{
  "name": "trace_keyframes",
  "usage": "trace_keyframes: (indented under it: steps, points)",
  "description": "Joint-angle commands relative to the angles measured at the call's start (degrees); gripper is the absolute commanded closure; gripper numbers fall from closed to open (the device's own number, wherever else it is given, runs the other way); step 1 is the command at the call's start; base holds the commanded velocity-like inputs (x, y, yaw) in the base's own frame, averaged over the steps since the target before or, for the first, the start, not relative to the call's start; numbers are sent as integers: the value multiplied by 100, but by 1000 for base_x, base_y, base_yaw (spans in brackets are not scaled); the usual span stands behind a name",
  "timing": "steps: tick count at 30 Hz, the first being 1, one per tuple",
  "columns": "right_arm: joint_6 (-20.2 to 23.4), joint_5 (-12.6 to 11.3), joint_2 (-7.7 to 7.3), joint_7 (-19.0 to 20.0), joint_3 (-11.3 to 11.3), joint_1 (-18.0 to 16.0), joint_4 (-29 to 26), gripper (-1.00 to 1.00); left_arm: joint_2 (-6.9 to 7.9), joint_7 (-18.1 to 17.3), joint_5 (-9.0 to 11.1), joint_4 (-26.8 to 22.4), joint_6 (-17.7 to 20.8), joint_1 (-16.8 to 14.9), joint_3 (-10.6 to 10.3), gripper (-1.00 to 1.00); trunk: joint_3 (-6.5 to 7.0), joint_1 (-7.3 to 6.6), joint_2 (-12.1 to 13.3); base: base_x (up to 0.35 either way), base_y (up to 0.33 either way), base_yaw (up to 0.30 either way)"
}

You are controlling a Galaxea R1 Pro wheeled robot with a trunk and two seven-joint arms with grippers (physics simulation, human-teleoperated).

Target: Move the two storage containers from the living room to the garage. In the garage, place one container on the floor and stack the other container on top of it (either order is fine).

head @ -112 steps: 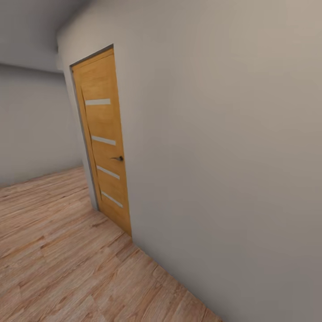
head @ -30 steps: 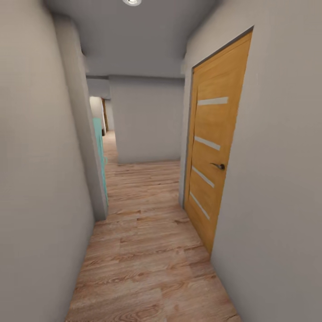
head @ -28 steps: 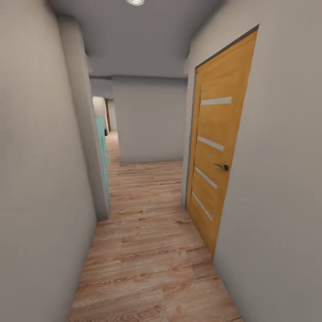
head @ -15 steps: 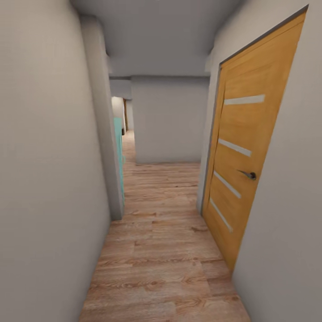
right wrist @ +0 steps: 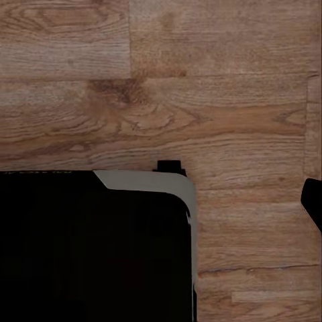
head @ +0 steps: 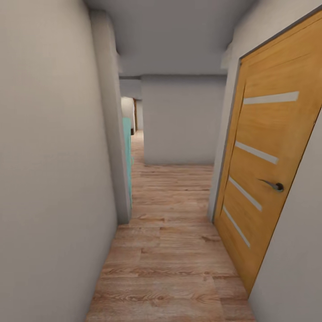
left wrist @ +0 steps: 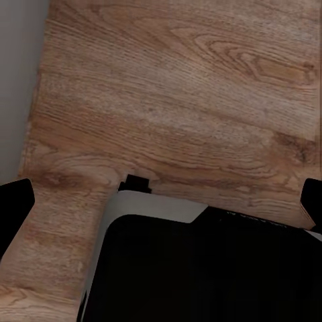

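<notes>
The two storage containers are out of view; I am in a narrow hallway with a light wood plank floor (head: 170,255). In the left wrist view my left gripper (left wrist: 161,201) hangs over the planks, its dark fingertips (left wrist: 15,208) at the picture's two side edges, open with nothing between them. In the right wrist view my right gripper (right wrist: 161,201) also points down at the floor. One dark fingertip (right wrist: 314,201) shows at the edge, and nothing is held. My black, white-rimmed base (left wrist: 201,268) lies under both.
A shut orange wooden door (head: 268,147) with a dark handle (head: 273,184) stands close on the right. A grey wall (head: 49,179) runs along the left to a corner (head: 120,147) with a teal edge (head: 128,156) behind it. A far wall (head: 181,120) ends the corridor, with a passage at its left.
The view swung left from facing the wall and door to looking down the corridor, then advanced. The door now looms larger at the right edge.
</notes>
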Motion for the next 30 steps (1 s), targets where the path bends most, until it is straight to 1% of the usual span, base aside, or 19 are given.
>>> trace_keyframes:
  steps: [1,30]
  points:
    - [-34,-16,-3,24,-5,-5,17,-100,0,2,46,4,-14,-2,-50,-100,-2,5,-3,320,0,3]
    - [-31,-25,-7,22,-6,-5,17,-100,0,2,46,4,-12,-2,-43,-100,-2,5,-3,320,-4,0]
